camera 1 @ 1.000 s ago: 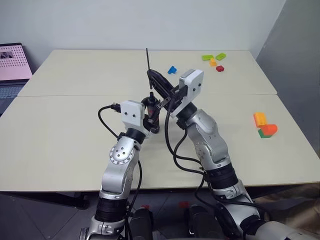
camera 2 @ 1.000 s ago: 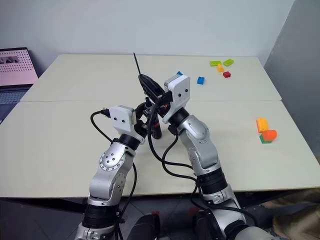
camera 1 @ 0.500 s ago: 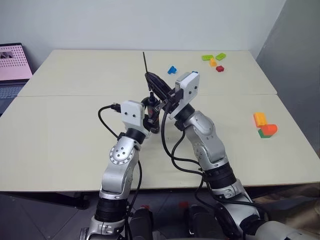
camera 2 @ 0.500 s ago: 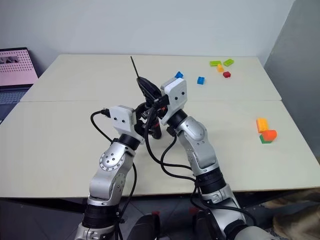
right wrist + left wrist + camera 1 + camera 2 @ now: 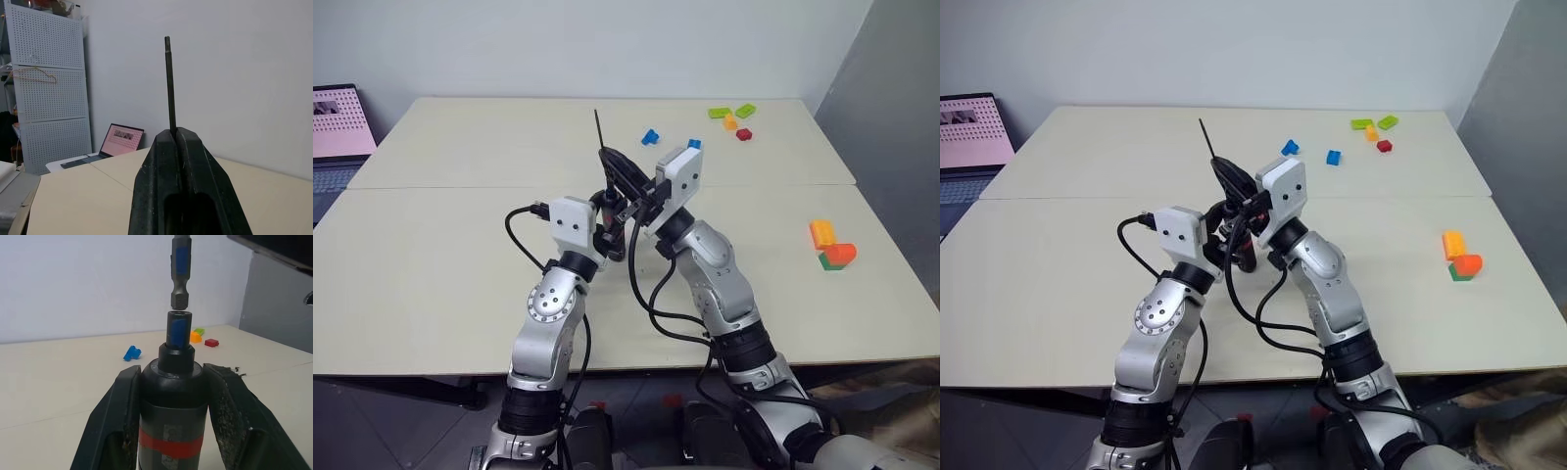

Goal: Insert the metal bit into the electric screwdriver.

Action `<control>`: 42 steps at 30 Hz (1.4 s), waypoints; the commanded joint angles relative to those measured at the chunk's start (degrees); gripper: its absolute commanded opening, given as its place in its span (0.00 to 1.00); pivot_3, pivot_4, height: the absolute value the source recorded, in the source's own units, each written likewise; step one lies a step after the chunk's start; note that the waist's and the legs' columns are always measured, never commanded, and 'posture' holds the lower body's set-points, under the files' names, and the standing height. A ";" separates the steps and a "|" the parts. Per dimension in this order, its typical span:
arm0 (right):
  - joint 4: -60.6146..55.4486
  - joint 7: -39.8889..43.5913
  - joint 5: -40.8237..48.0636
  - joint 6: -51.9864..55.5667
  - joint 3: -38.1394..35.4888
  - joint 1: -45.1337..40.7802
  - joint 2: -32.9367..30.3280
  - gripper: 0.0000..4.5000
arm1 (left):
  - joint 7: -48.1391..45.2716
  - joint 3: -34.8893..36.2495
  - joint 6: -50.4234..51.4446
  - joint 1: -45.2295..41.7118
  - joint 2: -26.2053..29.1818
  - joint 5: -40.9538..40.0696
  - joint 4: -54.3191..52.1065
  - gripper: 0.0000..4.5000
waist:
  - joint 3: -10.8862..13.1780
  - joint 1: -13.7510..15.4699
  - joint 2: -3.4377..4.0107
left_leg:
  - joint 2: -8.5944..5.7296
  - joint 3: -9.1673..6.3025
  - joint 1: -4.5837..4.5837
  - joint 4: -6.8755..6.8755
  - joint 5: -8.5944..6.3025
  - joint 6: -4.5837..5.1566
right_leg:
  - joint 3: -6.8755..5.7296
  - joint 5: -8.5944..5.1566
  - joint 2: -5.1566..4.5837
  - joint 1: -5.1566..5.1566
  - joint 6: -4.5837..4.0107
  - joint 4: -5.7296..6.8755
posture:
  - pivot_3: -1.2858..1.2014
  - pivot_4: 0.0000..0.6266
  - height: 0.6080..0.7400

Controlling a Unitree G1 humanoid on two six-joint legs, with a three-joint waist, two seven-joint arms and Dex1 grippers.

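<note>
Electric screwdriver (image 5: 172,416) upright in left gripper (image 5: 173,426) over desk (image 5: 440,255) centre; metal bit (image 5: 179,271) just above its tip, in right gripper (image 5: 177,147). Bricks (image 5: 731,117) far right, laptop (image 5: 337,132) far left.
</note>
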 commanded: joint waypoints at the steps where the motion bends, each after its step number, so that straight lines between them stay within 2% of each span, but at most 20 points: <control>1: -2.05 -0.20 -0.22 -0.81 0.35 0.08 0.22 0.00 | 0.32 0.37 -0.79 0.17 0.03 0.35 -1.07 0.36 | 0.00 0.00 0.00 | 0.00 0.00 0.00 0.00 0.00 0.00 | 0.00 0.00 0.00 0.00 0.00 0.00 | 0.52 0.24 1.00; 16: -3.77 -2.09 0.38 -0.89 -0.67 -0.50 1.42 0.00 | 0.14 0.18 -0.73 0.28 0.08 0.36 -1.00 0.36 | 0.00 0.00 0.00 | 0.00 0.00 0.00 0.00 0.00 0.00 | 0.00 -0.05 0.00 0.00 -0.08 0.00 | 0.52 0.24 1.00; 35: -1.97 -2.07 -1.38 -0.86 0.88 0.52 0.71 0.00 | -0.02 0.30 -0.63 0.04 0.19 0.25 -0.79 0.36 | 0.00 0.00 0.00 | 0.00 0.00 0.00 -0.02 0.00 0.00 | 0.00 -0.15 0.00 0.00 -0.26 -0.02 | 0.52 0.24 1.00; 42: -2.46 -1.20 -2.57 2.13 2.76 1.64 -0.60 0.00 | 0.03 0.09 -0.61 0.41 0.14 0.34 -1.13 0.36 | 0.00 -0.01 0.00 | 0.00 0.00 0.01 -0.02 0.00 0.00 | 0.01 -0.16 0.00 0.00 -0.27 -0.02 | 0.52 0.24 1.00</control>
